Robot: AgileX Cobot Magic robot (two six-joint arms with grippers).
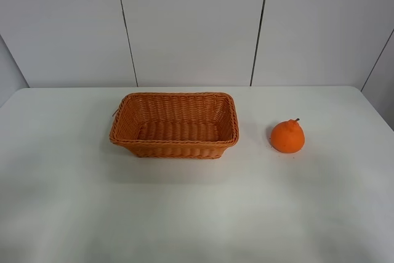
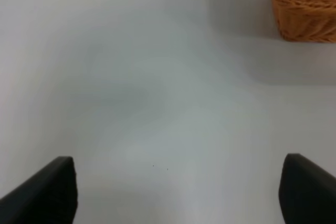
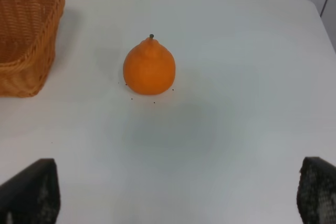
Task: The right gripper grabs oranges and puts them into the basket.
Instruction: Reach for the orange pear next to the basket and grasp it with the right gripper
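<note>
The white table point(image 1: 184, 214) fills most of what I see, with a pale panelled wall point(image 1: 191, 23) behind its far edge. Next in size is the basket point(image 1: 174, 95), a rectangular wicker one sitting upright a little left of the table's middle in the high view, with nothing inside it. My left wrist camera catches one corner of it point(image 2: 304, 9), and my right wrist camera shows one end of it point(image 3: 31, 35).

The orange point(image 1: 287, 137) stands on the table to the right of the basket, apart from it with bare table between them, its bumpy neck and small dark stem pointing up. From my right wrist it sits ahead of me point(image 3: 149, 69), roughly centred.

My right gripper point(image 3: 176, 192) is spread wide and holds nothing; only its two black fingers point(image 3: 31, 192) show at the frame corners, well short of the orange. My left gripper point(image 2: 177, 190) is likewise wide apart and empty over bare table.
</note>
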